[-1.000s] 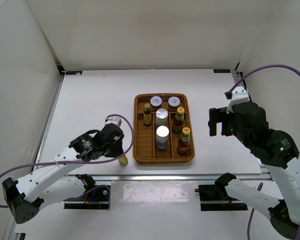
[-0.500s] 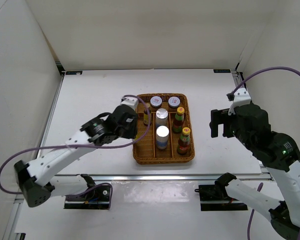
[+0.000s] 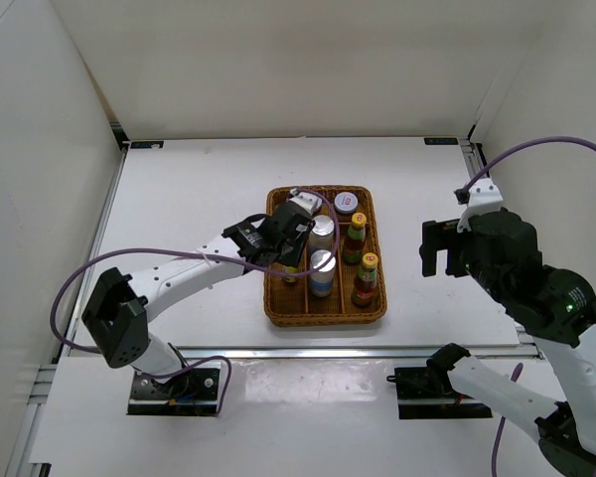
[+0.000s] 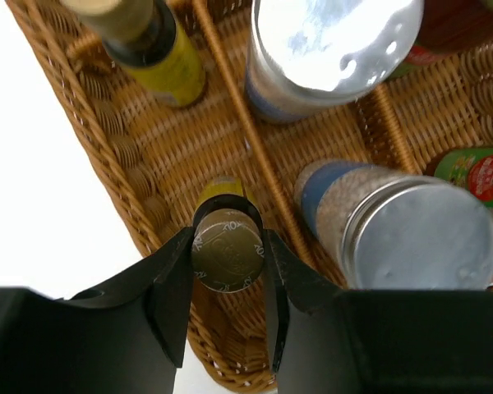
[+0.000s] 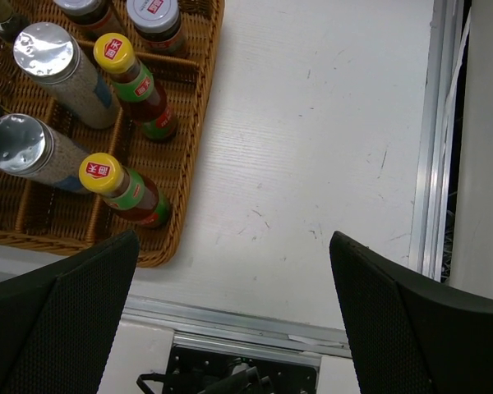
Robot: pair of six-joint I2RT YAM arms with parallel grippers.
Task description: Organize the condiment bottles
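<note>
My left gripper [image 4: 228,240] is shut on a tiny dark yellow-labelled bottle [image 4: 227,261], gripping it at its bronze cap over the front of the wicker tray's left column [image 4: 127,156]. The other tiny bottle [image 4: 160,57] stands further back in that column. Two silver-topped shakers [image 4: 333,49] [image 4: 419,234] stand in the middle column. Two red yellow-capped bottles [image 5: 135,86] [image 5: 123,189] stand in the right column. Pale-lidded jars [image 5: 156,20] sit at the back. My right gripper [image 5: 234,246] is open and empty above the table, right of the tray.
The brown wicker tray [image 3: 377,298] sits mid-table. My left arm [image 3: 179,278] reaches across from the left, its wrist hiding one jar in the top view. My right gripper [image 3: 439,250] hovers near the right wall. A metal rail [image 5: 312,324] runs along the table's near edge.
My left gripper has lifted the tiny bottle from the table at the tray's front-left corner and moved it right, over the tray's left column. The right arm has barely moved.
</note>
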